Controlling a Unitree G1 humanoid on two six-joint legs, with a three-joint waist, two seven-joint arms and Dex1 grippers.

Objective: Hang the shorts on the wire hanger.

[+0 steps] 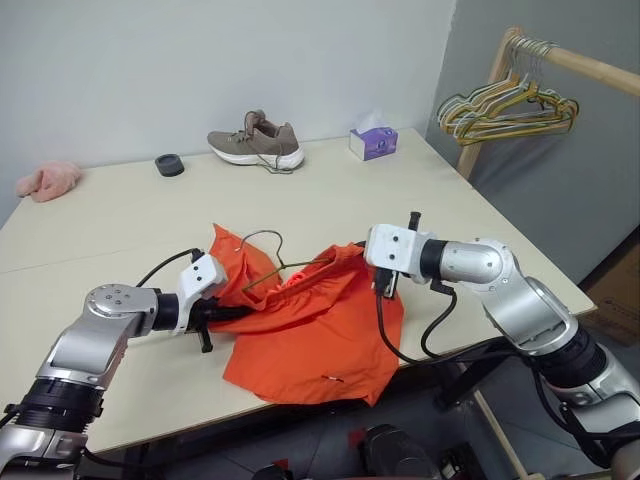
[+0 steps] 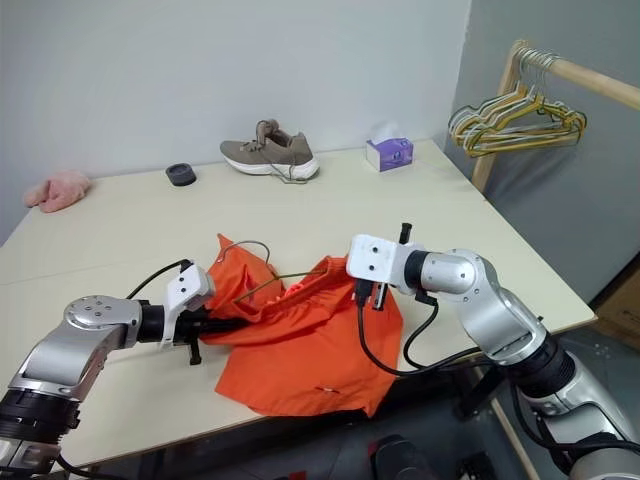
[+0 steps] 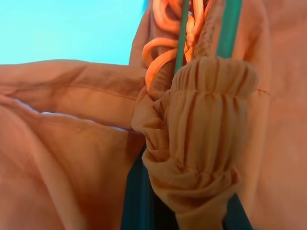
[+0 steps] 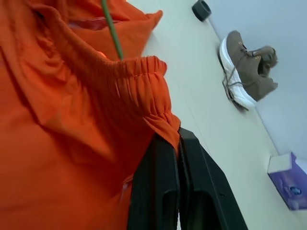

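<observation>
The bright orange shorts (image 1: 310,325) lie crumpled near the table's front edge, with one leg drooping over it. The wire hanger (image 1: 266,243) rests on them: its hook pokes out above the fabric and its thin wire runs into the waistband. My left gripper (image 1: 228,312) is shut on the left end of the gathered waistband (image 3: 201,143), next to the drawstring (image 3: 160,52). My right gripper (image 4: 176,139) is shut on the right end of the waistband (image 4: 144,91), lifted a little off the table. The hanger's lower part is hidden in the cloth.
At the back of the table (image 1: 420,200) are a brown shoe (image 1: 256,142), a purple tissue box (image 1: 373,142), a black ring (image 1: 171,165) and a pink cloth (image 1: 48,181). A wooden rail (image 1: 590,68) with several coloured hangers (image 1: 510,108) stands at the right.
</observation>
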